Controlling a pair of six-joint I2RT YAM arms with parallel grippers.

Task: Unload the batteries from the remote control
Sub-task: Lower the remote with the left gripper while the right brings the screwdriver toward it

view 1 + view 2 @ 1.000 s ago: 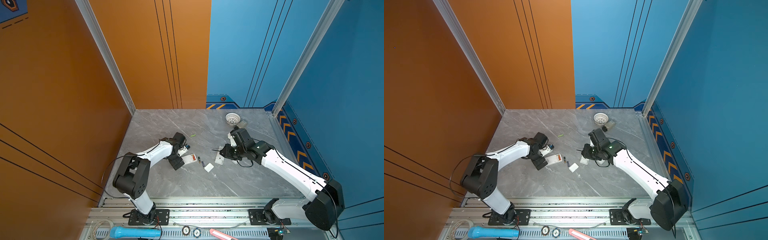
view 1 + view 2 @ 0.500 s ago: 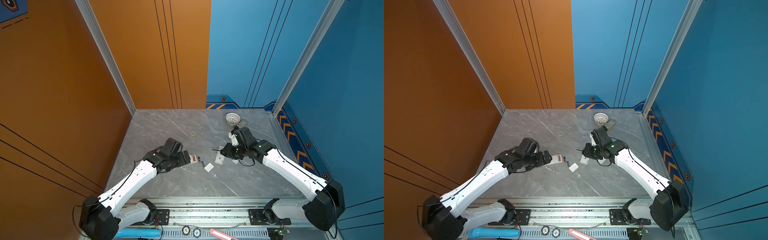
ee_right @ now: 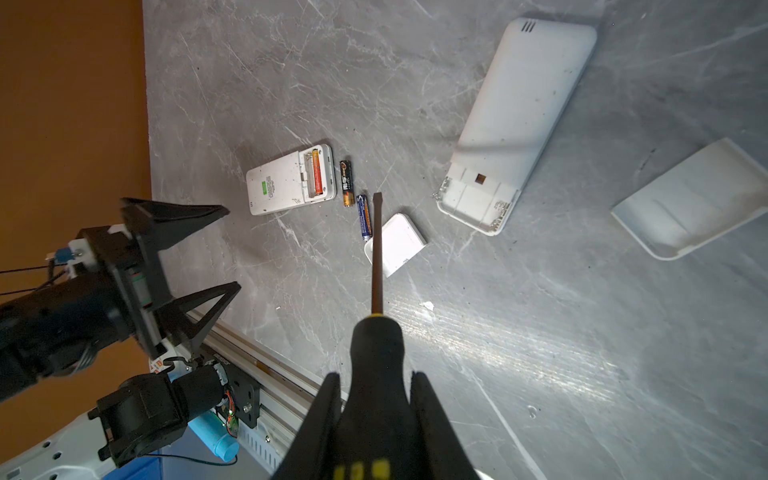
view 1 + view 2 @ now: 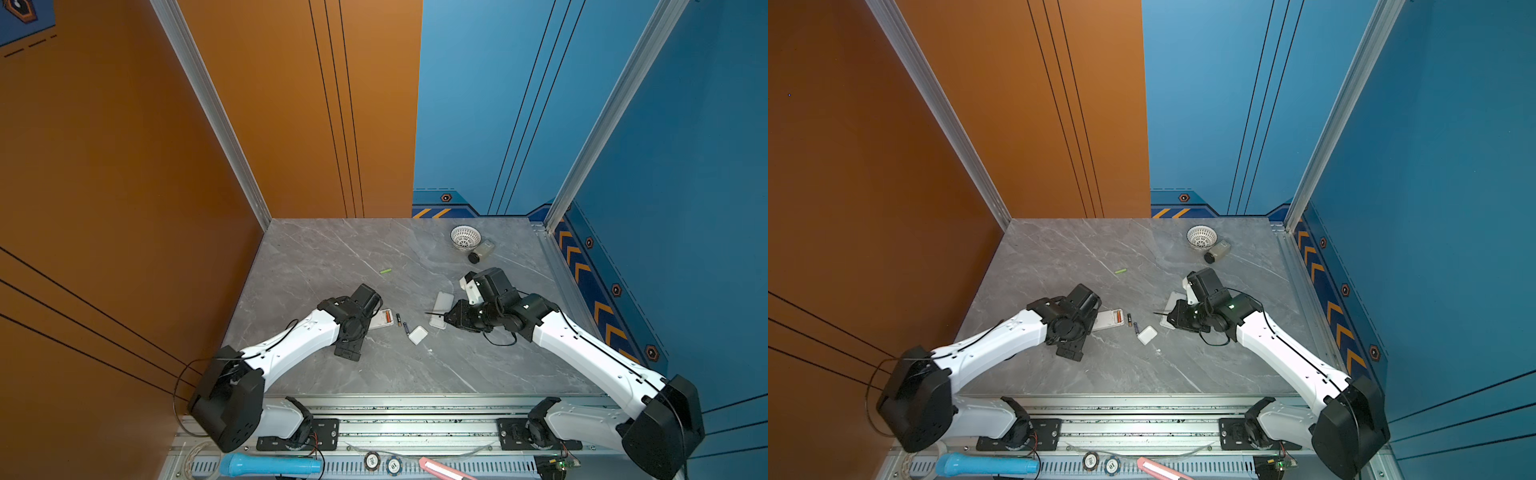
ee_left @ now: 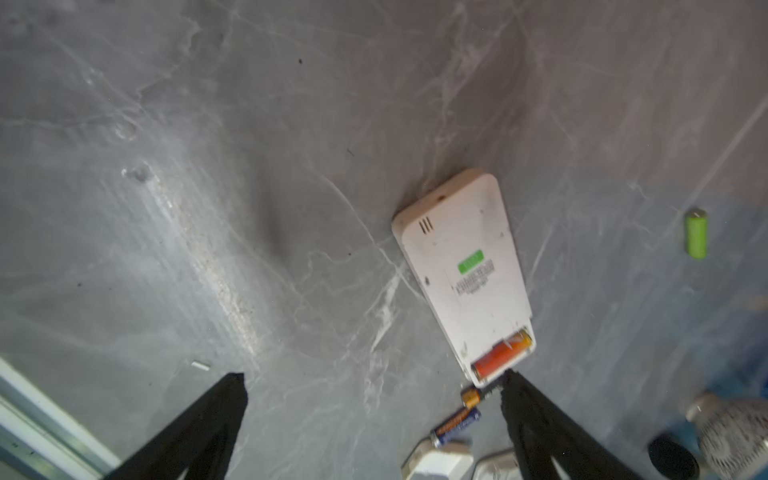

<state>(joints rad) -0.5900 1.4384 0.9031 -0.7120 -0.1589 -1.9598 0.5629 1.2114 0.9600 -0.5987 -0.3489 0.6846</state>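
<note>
One orange-red cylindrical battery (image 3: 317, 172) is apparently left seated in the small white plastic remote (image 3: 278, 187), near the wide-spread, empty left gripper (image 3: 233, 247), so the black-and-yellow-handled screwdriver (image 3: 377, 266) clamped in the right gripper (image 3: 376, 378) must next be levered under it.

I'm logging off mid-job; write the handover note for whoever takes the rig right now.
Left gripper open, empty, near the small remote.
Right gripper shut on the screwdriver.
Out on the table: green battery apart, farther back; black-gold battery and blue battery beside the small remote.
Big remote bay empty; small cover and big cover off.
Left: orange battery, still in the small remote's bay.
</note>
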